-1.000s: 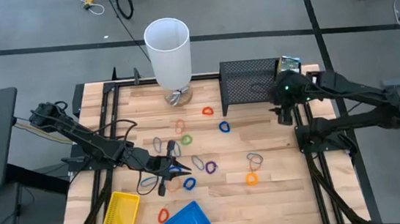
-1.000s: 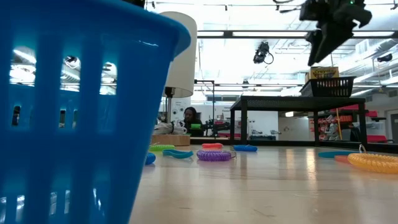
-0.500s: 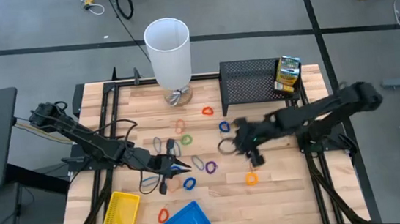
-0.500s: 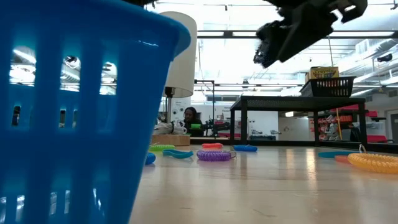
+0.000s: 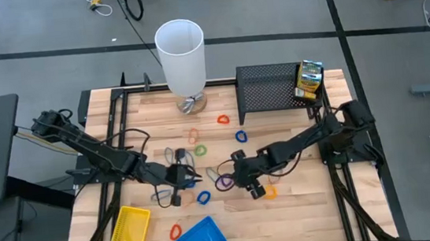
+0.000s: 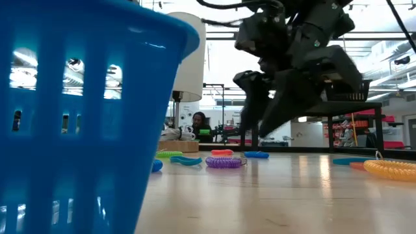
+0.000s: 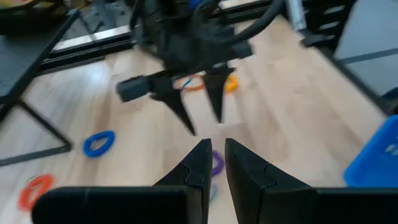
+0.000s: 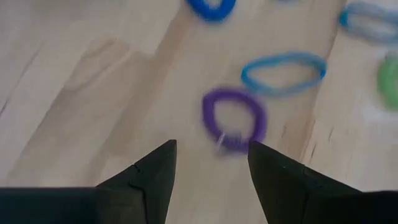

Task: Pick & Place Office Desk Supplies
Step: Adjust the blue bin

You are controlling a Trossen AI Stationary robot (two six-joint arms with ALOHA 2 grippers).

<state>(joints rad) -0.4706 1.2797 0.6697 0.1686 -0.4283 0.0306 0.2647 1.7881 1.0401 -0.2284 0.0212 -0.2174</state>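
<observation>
- Right gripper (image 8: pixel 208 165), fingers spread open, hovers over a purple coiled rubber-band loop (image 8: pixel 234 121) lying flat at mid-table.
- Left gripper (image 7: pixel 213 163), fingers nearly together and empty, waits just beside it.

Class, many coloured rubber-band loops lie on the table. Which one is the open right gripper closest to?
The purple loop. It lies just ahead of the right gripper, between its spread fingers, while the light blue loop lies farther off.

Two trays — yellow (image 5: pixel 130 228), blue (image 5: pixel 200 240) — one printed box (image 5: pixel 308 80), roughly a dozen loops (image 5: pixel 223 181).
</observation>
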